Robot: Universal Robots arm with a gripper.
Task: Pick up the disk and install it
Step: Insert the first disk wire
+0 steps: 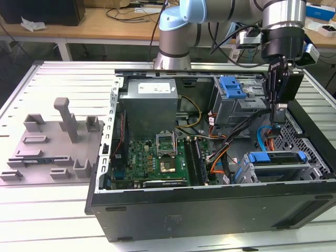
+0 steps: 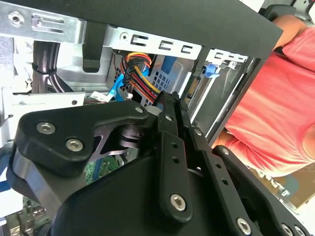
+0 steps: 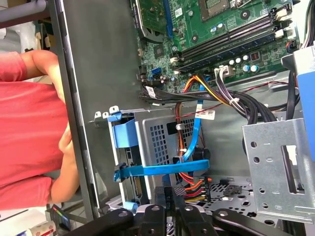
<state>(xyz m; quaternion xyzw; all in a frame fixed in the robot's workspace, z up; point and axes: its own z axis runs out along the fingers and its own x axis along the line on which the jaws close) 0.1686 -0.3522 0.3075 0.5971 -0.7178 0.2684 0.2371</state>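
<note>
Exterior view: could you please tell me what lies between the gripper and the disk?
In the exterior view, a thin blue cable and a few orange wires cross the gap between the gripper above and the disk in its bay below.

Computer case (image 1: 210,210): one
Robot arm (image 1: 178,37): one
Gripper (image 1: 280,116): one
Disk (image 1: 275,157): one
Motherboard (image 1: 152,157): one
Power supply (image 1: 152,107): one
Thin blue cable (image 3: 197,132): one
Blue latches (image 1: 231,86) on the upper drive cage: two
Grey fixture plate (image 1: 47,152): one
Wooden workbench (image 1: 105,26): one
Person in a red shirt (image 3: 24,132): one
</note>
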